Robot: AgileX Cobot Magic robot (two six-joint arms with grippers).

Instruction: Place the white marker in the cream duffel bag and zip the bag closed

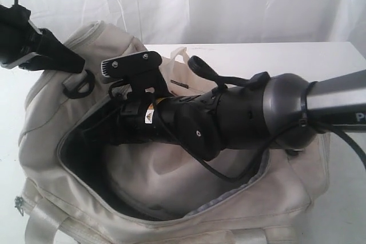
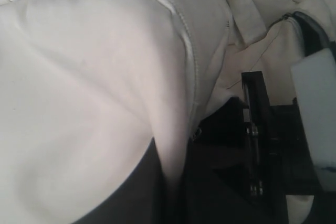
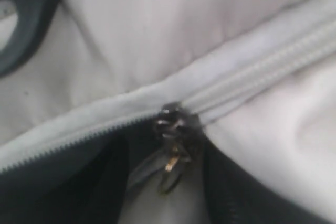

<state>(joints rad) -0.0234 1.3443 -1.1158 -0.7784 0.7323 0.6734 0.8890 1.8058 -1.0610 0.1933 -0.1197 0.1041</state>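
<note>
- The zip slider hangs just beneath the right arm's fingers, which are spread and empty.
- Its track runs lengthwise along the open cream bag.
- The left arm's fingers are at the bag's end; I cannot tell their grip.
- The marker is unseen, probably inside.

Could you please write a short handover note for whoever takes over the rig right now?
Left gripper: looks closed on the cream duffel bag at its end.
Right gripper: open, at the zipper slider, not gripping it.
No view shows the white marker; it may be inside.
Left to do: confirm the marker, then zip the wide-open bag shut.
</note>
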